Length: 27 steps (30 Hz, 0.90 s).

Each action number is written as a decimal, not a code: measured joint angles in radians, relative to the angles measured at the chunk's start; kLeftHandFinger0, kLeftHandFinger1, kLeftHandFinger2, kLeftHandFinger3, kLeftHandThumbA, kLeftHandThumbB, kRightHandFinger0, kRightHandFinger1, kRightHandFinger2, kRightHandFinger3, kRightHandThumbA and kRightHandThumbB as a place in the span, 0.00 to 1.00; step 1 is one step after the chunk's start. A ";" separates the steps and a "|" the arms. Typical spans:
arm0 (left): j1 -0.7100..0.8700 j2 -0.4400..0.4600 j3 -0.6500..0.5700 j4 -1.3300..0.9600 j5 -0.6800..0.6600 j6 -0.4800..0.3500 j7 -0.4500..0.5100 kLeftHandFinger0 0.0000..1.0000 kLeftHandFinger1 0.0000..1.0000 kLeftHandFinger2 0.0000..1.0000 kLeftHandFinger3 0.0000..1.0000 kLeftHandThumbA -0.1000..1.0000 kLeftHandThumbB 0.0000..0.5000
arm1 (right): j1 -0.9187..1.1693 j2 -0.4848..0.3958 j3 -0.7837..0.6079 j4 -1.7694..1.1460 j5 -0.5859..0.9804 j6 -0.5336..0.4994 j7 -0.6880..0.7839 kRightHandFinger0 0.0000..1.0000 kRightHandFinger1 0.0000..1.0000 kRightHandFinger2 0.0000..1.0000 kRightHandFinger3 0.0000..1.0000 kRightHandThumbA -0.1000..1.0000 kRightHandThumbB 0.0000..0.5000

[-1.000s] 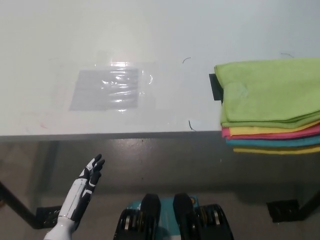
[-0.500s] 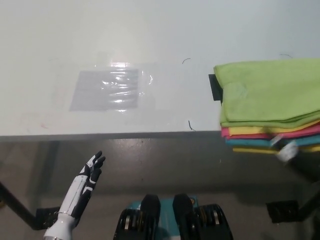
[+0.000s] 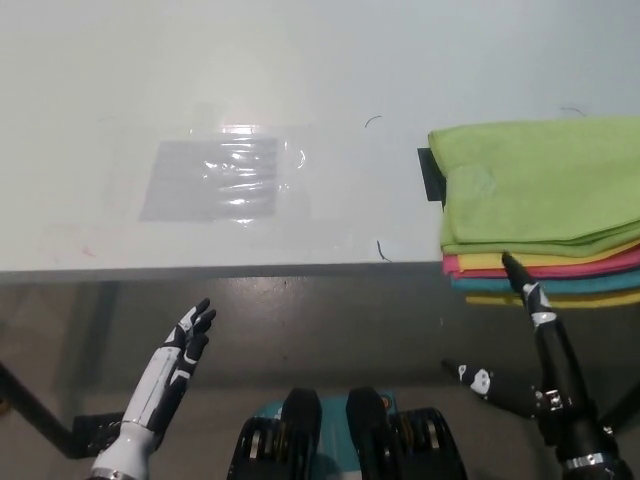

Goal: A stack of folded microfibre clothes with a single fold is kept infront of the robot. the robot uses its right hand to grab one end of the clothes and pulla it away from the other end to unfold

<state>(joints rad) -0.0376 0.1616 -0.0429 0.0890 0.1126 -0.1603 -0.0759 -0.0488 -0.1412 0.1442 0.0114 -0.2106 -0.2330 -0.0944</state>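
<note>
The stack of folded cloths (image 3: pixel 545 205) is sitting at the right end of the table (image 3: pixel 300 70), green one on top, with pink, yellow and teal edges overhanging the near edge. The black right hand (image 3: pixel 530 350), absent a second ago, is now lowering into view with its fingers spread wide, one fingertip reaching the stack's front edge; nothing is being grasped yet, so the unfolding is only starting. The white left hand (image 3: pixel 185 345) is resting low at the left, fingers straight and close together, holding nothing. The pale tabletop is carrying a glossy taped patch (image 3: pixel 215 178); beneath it, grey floor (image 3: pixel 350 320) is showing
</note>
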 measured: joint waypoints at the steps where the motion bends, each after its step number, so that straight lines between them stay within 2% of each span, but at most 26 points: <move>1: 0.001 0.000 0.000 0.000 0.000 0.000 0.000 1.00 1.00 1.00 1.00 0.99 0.53 | 0.000 -0.001 0.000 0.012 0.000 -0.001 0.002 1.00 1.00 1.00 1.00 0.99 0.48; 3: 0.004 0.000 -0.001 0.000 0.000 0.000 0.000 1.00 1.00 1.00 1.00 1.00 0.55 | -0.001 -0.004 0.000 0.056 0.002 -0.002 0.014 1.00 1.00 1.00 1.00 0.98 0.47; 8: 0.012 -0.001 -0.005 0.003 0.000 0.000 0.000 1.00 1.00 1.00 1.00 1.00 0.48 | -0.001 -0.008 0.000 0.108 0.006 0.003 0.048 1.00 1.00 1.00 1.00 1.00 0.43; 11: 0.022 -0.002 -0.005 0.003 0.000 -0.001 0.000 1.00 1.00 1.00 1.00 0.98 0.47 | -0.003 -0.013 0.001 0.138 0.021 0.022 0.082 1.00 1.00 1.00 1.00 1.00 0.47; 16: 0.036 -0.003 -0.005 0.003 -0.001 -0.002 0.000 1.00 1.00 1.00 1.00 0.99 0.54 | -0.003 -0.020 0.013 0.155 0.043 0.054 0.134 1.00 1.00 1.00 1.00 1.00 0.46; 20: 0.037 -0.002 -0.005 0.003 -0.001 -0.004 0.000 1.00 1.00 1.00 1.00 0.98 0.51 | -0.003 -0.020 0.016 0.155 0.049 0.075 0.163 1.00 1.00 1.00 1.00 1.00 0.44; 27: 0.037 -0.002 -0.005 0.002 -0.001 -0.006 0.000 1.00 1.00 1.00 1.00 0.96 0.54 | -0.001 -0.021 0.017 0.155 0.064 0.091 0.196 1.00 1.00 1.00 1.00 1.00 0.44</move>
<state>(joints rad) -0.0005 0.1592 -0.0476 0.0915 0.1111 -0.1663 -0.0758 -0.0500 -0.1621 0.1612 0.1663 -0.1465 -0.1422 0.1017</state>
